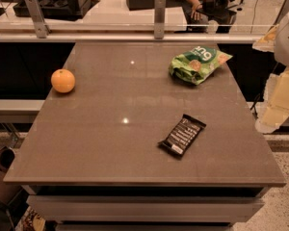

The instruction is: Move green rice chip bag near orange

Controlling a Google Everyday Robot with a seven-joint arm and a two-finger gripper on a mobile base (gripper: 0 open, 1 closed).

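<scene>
The tool is hanging right of the bench (its grip: cannot tell) — the glossy green rice chip bag may be slipping loose before reaching the orange.

The table fills the centre of the frame; its top is flat, grey-brown and glossy. A black candy bar wrapper with white print lies flat right of centre, set diagonally. A metal rail runs along the far table edge, carrying two upright brackets. Black equipment occupies the upper left. A seated person is partly visible at upper right.
</scene>
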